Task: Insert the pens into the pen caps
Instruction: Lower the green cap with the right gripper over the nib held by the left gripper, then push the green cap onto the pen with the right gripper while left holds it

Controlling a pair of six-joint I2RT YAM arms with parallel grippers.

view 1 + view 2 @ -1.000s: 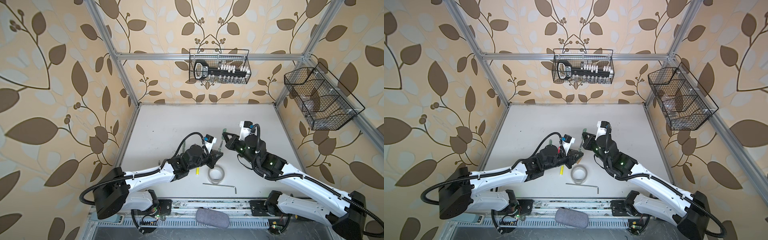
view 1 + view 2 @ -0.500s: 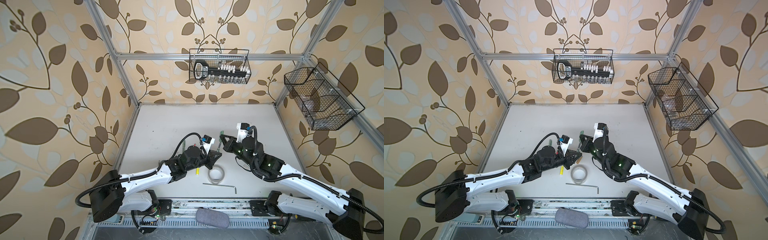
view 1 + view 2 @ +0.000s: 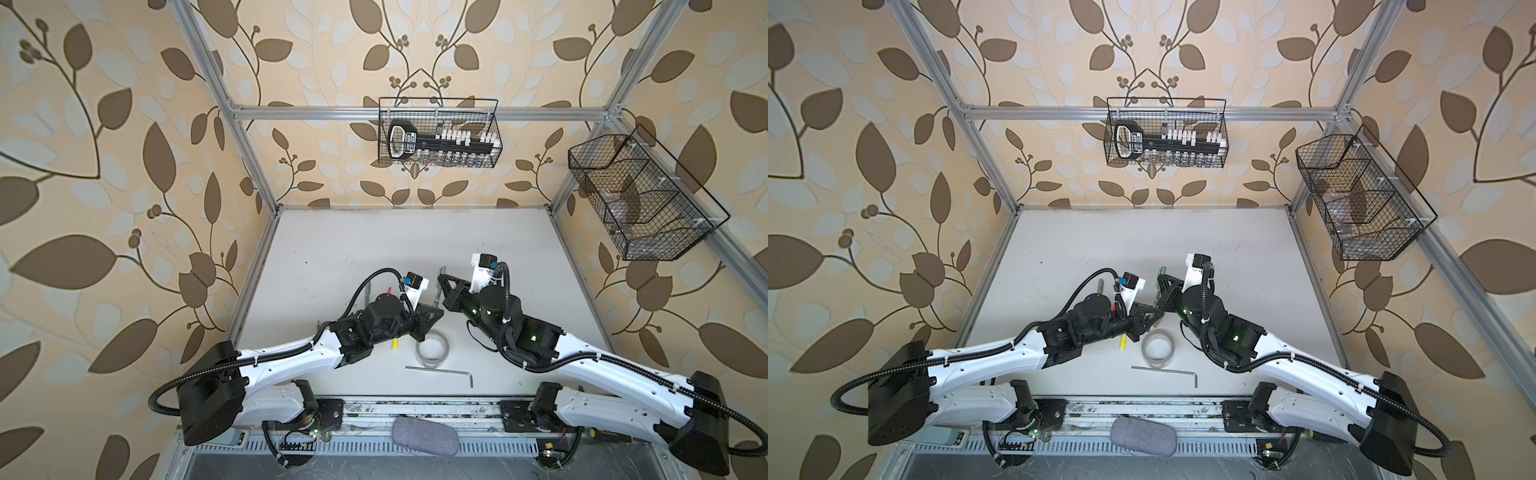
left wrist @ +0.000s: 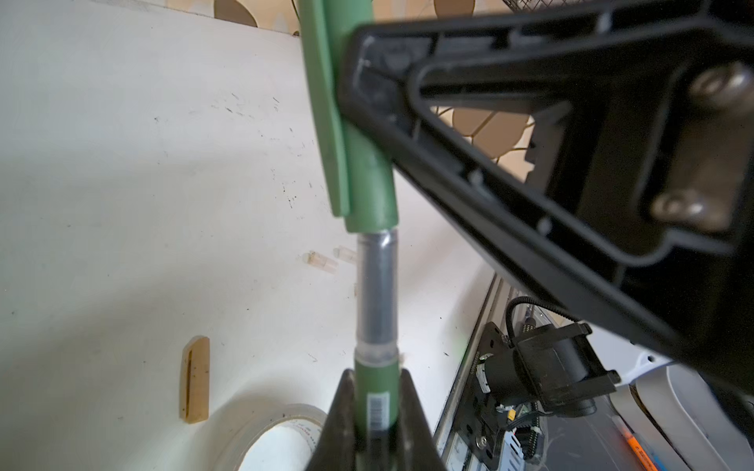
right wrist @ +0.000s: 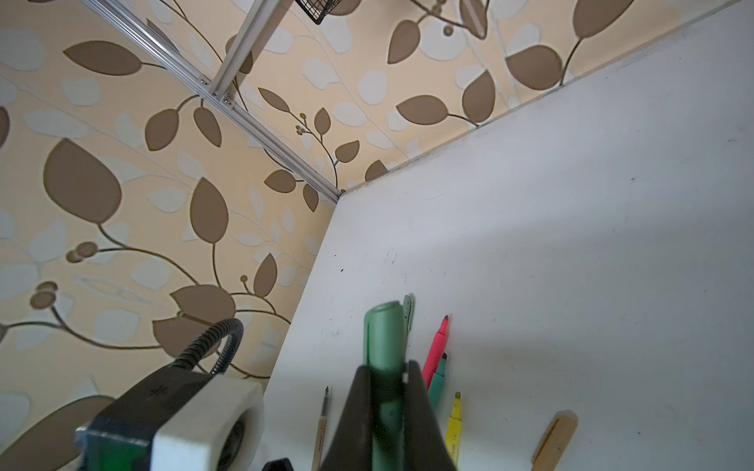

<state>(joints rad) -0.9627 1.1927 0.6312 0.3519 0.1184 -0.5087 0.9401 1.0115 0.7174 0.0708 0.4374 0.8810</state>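
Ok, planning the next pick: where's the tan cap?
The tan cap lies flat on the table, just beside the tape roll, in the left wrist view.

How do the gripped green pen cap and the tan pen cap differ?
The green pen cap is clamped in the right gripper; the tan pen cap lies on the table. The green pen cap holds the tip of the green pen in the left gripper; the tan pen cap holds none. Both have clips.

The right gripper (image 5: 386,373) clamps a green cap (image 5: 382,334); a pink marker (image 5: 436,346), green marker (image 5: 439,379) and yellow marker (image 5: 453,424) lie together on the white table (image 5: 571,244).
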